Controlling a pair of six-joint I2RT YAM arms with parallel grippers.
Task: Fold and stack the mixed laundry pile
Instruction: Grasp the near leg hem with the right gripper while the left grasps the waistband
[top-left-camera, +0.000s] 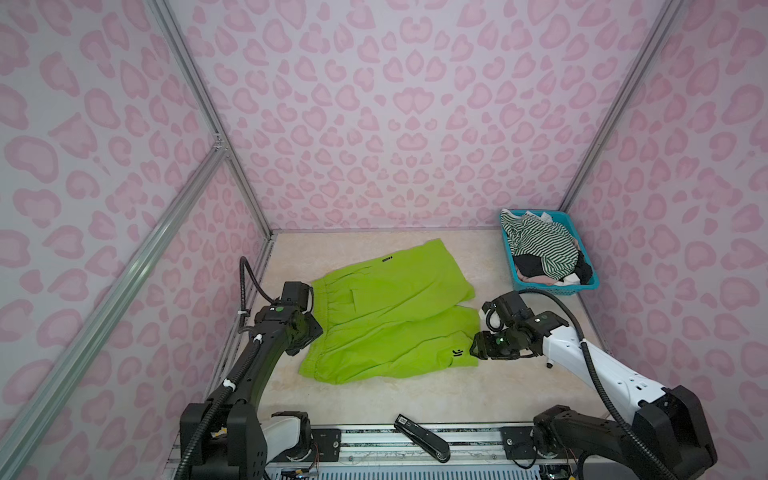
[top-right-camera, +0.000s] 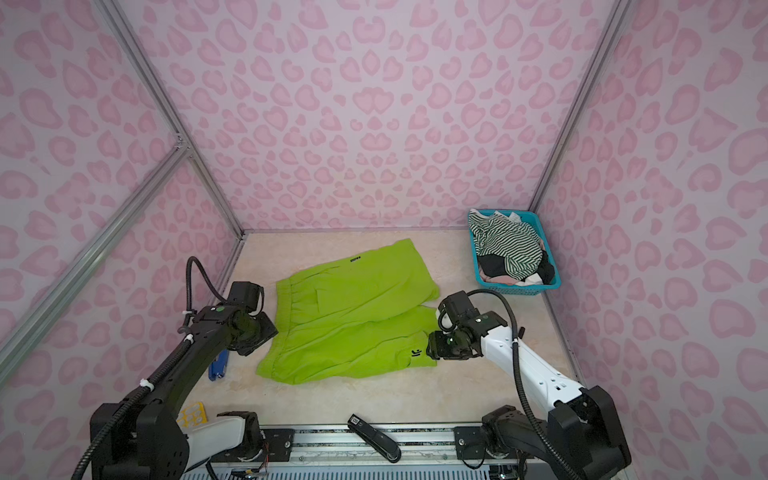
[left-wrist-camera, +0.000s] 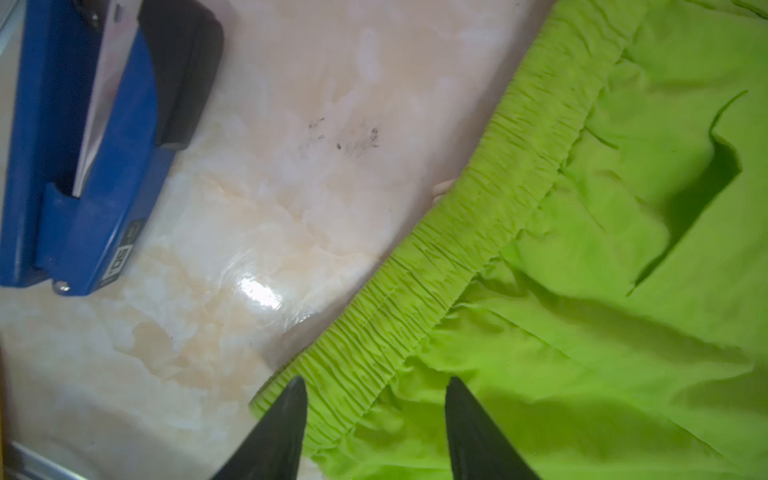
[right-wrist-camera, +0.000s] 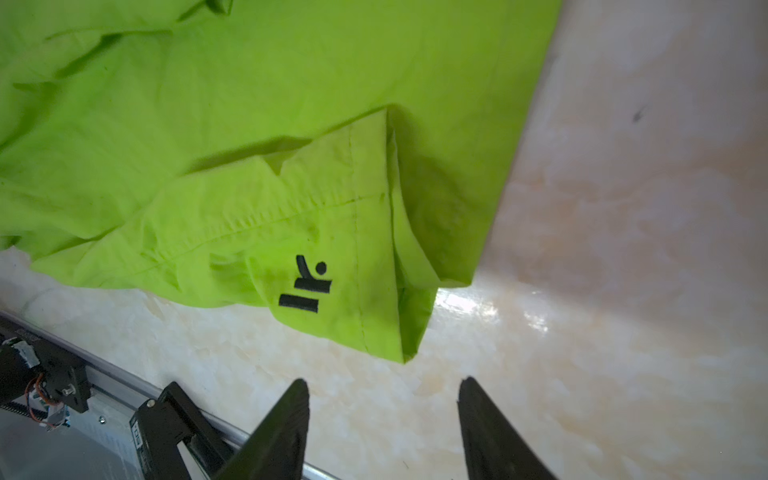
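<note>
Lime-green shorts (top-left-camera: 390, 320) lie spread flat in the middle of the table in both top views, waistband to the left and leg hems to the right. My left gripper (left-wrist-camera: 376, 386) hangs open over the near corner of the elastic waistband (left-wrist-camera: 478, 224), holding nothing. My right gripper (right-wrist-camera: 384, 386) is open over bare table just off the hem corner by the black logo (right-wrist-camera: 305, 286). The remaining laundry pile sits in the basket at the back right. A green-and-white striped top (top-left-camera: 540, 245) lies over black (top-left-camera: 528, 264) and beige-pink clothes (top-left-camera: 540, 280).
The teal lattice basket (top-left-camera: 592, 284) stands in the back right corner. A blue stapler (top-right-camera: 218, 368) lies left of the shorts, close to my left gripper. A black stapler (top-left-camera: 422, 437) rests on the front rail. A yellow item (top-right-camera: 192, 415) lies front left. Pink patterned walls enclose the table.
</note>
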